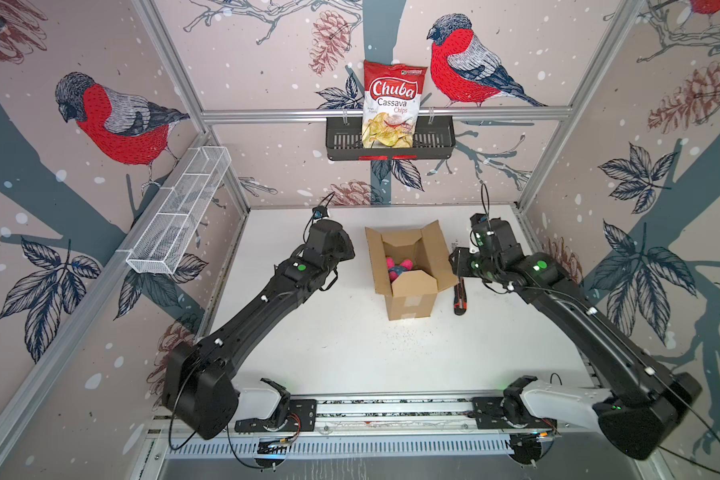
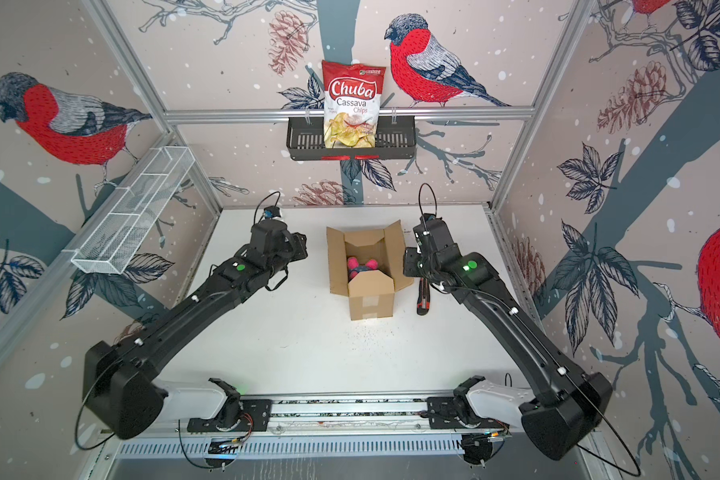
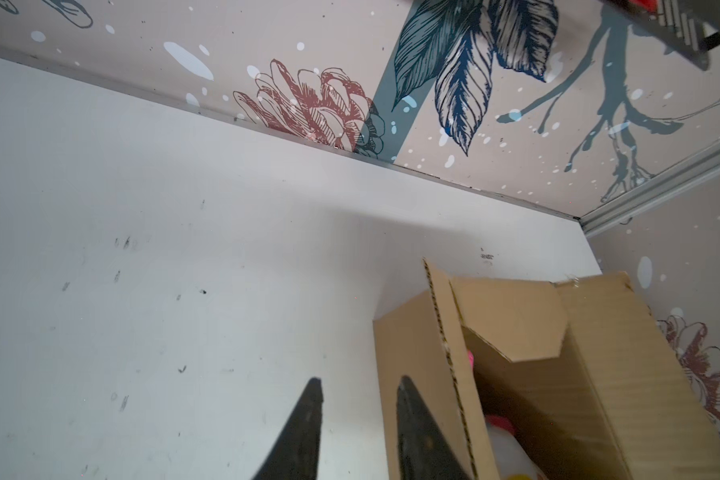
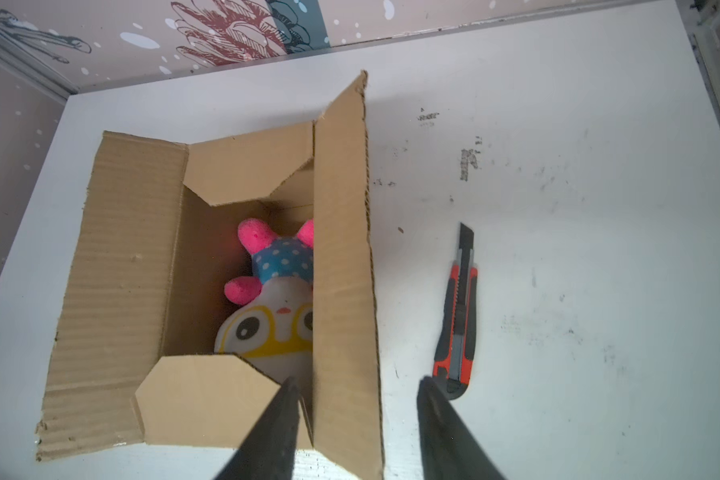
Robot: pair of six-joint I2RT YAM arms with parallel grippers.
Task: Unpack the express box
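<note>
The express box [image 1: 412, 297] [image 2: 371, 299] stands in the middle of the white table with its top flaps folded out. Inside lies a plush toy [image 4: 275, 291] [image 1: 398, 268] with pink limbs, a blue dotted body and a white face. My left gripper [image 3: 360, 382] hovers just left of the box wall [image 3: 416, 374], open, with only bare table between its fingers. My right gripper [image 4: 358, 382] hangs open over the box's near right corner. The raised right flap [image 4: 341, 249] shows between its fingers, and nothing is gripped.
A red and black utility knife [image 4: 458, 316] [image 1: 460, 299] lies on the table right of the box. A chips bag [image 1: 393, 104] stands in a black slotted basket [image 1: 433, 145] on the back wall. A white wire basket [image 1: 179, 212] hangs on the left wall.
</note>
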